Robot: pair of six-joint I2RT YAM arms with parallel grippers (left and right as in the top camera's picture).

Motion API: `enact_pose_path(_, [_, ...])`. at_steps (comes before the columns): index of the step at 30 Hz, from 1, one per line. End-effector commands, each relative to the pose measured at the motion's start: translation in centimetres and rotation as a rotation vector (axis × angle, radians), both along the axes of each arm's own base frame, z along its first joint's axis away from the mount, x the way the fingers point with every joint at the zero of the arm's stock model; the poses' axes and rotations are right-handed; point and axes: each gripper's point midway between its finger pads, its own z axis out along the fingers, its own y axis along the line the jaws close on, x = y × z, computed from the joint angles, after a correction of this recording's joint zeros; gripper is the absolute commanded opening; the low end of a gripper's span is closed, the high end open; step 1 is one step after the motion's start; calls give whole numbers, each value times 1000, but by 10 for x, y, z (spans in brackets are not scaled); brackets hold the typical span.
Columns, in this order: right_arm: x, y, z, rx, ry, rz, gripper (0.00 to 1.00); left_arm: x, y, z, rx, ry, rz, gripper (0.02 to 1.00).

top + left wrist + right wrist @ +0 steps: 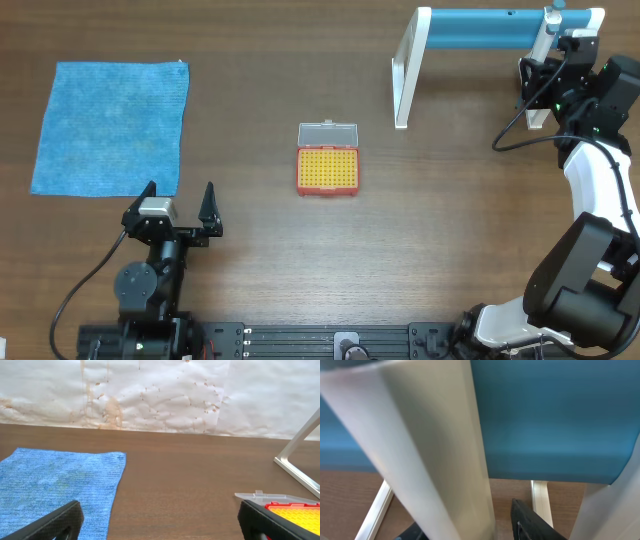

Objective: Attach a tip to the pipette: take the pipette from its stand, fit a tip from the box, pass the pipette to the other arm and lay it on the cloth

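Step in hand: the first, taking the pipette [547, 35] from its stand [403, 80]. Your right gripper [540, 72] is at the stand's right-hand end, with the pipette's pale shaft close in front of it. Whether it has taken hold I cannot tell. In my judgement the next move calls for a confirmed grip, then a lift clear of the stand. Your left gripper [180, 192] sits wide open and empty. The cloth [110, 128] lies just ahead of it and the tip box [327, 170] lies ahead to its right.
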Motion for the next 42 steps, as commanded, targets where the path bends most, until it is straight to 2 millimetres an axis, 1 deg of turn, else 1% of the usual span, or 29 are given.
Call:
enact_pose_path(1, [6, 4, 5, 18, -17, 14, 338, 0, -2, -1, -9, 3, -7, 998])
enact_pose_path(2, [6, 4, 6, 16, -21, 14, 310, 0, -2, -1, -9, 3, -7, 996])
enact_pose_path(5, [6, 3, 6, 18, -22, 12, 299, 0, -2, -1, -9, 3, -7, 998])
enact_pose_path(6, [6, 3, 6, 18, -22, 12, 266, 0, -2, -1, -9, 3, -7, 996])
enact_pose_path(7, [6, 4, 6, 22, -22, 10, 187, 0, -2, -1, -8, 3, -7, 998])
enact_pose_path(8, [6, 3, 7, 28, -21, 8, 143, 0, -2, -1, -9, 3, -7, 996])
enact_pose_path(10, [6, 4, 9, 25, -26, 8, 121, 0, -2, -1, -9, 3, -7, 996])
enact_pose_path(13, [4, 4, 21, 14, -48, 8, 102, 0, -2, -1, -8, 3, -7, 998])
enact_pose_path(16, [0, 6, 36, 3, -72, 8, 82, 0, -2, -1, -9, 3, -7, 998])
enact_pose_path(18, [-5, 9, 52, -9, -98, 9, 77, 0, -2, -1, -9, 3, -7, 998])
enact_pose_path(20, [-10, 11, 71, -28, -137, 10, 80, 0, -2, -1, -9, 3, -7, 996])
enact_pose_path(22, [-18, 15, 96, -52, -187, 10, 80, 0, -2, -1, -9, 3, -7, 996])
enact_pose_path(23, [-24, 20, 113, -64, -225, 25, 69, 0, -2, -1, -9, 3, -7, 998])
enact_pose_path(24, [-34, 36, 135, -61, -279, 92, 77, 0, -2, -1, -9, 3, -7, 998])
enact_pose_path(25, [-46, 56, 159, -19, -332, 171, 77, 0, -2, -1, -9, 3, -7, 998])
enact_pose_path(26, [-53, 71, 171, 3, -361, 220, 77, 0, -2, -1, -9, 3, -7, 996])
enact_pose_path(28, [-65, 112, 193, 19, -426, 357, 77, 0, -2, -1, -8, 3, -7, 996])
enact_pose_path(29, [-70, 138, 200, 20, -461, 440, 77, 0, -2, -1, -9, 3, -7, 998])
enact_pose_path(30, [-76, 180, 203, 25, -504, 562, 77, 0, -2, -1, -9, 3, -7, 998])
enact_pose_path(32, [-87, 237, 199, 40, -555, 708, 77, 0, -2, -1, -9, 3, -7, 996])
enact_pose_path(33, [-91, 253, 196, 47, -566, 751, 80, 0, -2, -1, -9, 3, -7, 998])
enact_pose_path(34, [-97, 279, 188, 66, -569, 816, 77, 0, -2, -1, -9, 3, -7, 998])
enact_pose_path(35, [-103, 301, 178, 83, -568, 873, 77, 0, -2, -1, -9, 3, -7, 996])
enact_pose_path(36, [-110, 325, 162, 106, -556, 935, 75, 0, -2, -1, -8, 3, -7, 998])
enact_pose_path(37, [-115, 338, 153, 115, -559, 971, 77, 0, -2, -1, -9, 3, -7, 998])
enact_pose_path(38, [-125, 363, 138, 124, -599, 1038, 77, 0, -2, -1, -9, 3, -7, 998])
enact_pose_path(40, [-142, 390, 118, 133, -665, 1113, 77, 0, -2, -1, -9, 3, -7, 996])
enact_pose_path(41, [-147, 396, 109, 139, -669, 1128, 77, 0, -2, -1, -9, 3, -7, 998])
enact_pose_path(42, [-150, 403, 92, 152, -631, 1130, 77, 0, -2, -1, -9, 3, -7, 996])
